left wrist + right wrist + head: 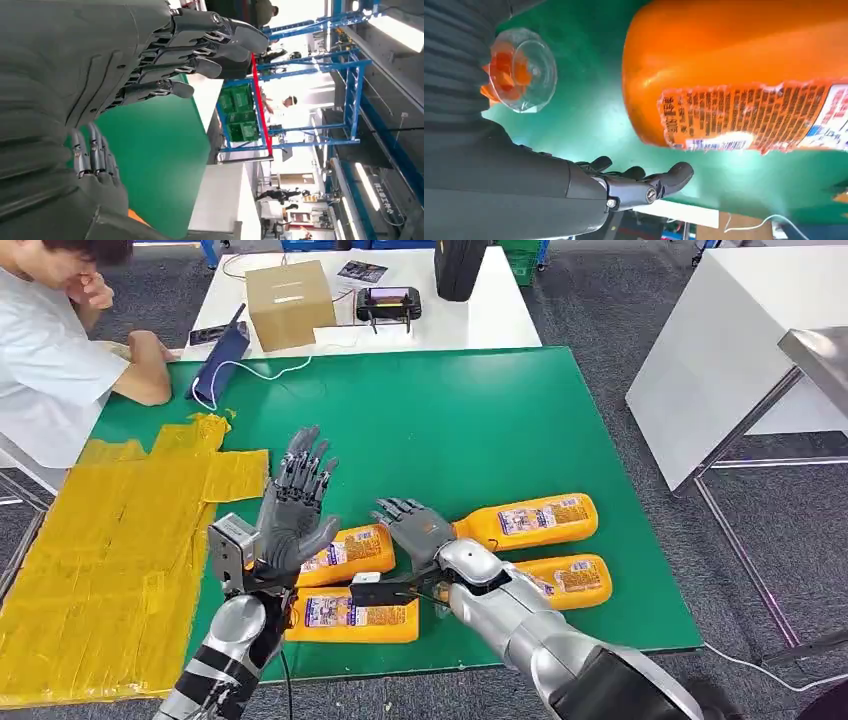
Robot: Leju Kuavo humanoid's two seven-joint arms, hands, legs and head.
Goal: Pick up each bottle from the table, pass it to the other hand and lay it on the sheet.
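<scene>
Open room: we see bare green table beyond the four bottles; yellow sheet at its left edge.
Hands: our left hand and right hand both spread, holding nothing.

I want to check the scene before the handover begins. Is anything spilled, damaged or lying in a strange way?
No spill or damage shows. Four orange bottles lie on their sides on the green mat, one at a slant, none on the yellow sheet. That sheet is patched from crinkled tape strips with a ragged edge. Both the left hand and right hand are empty.

bottle labels unreadable, person cropped
</scene>
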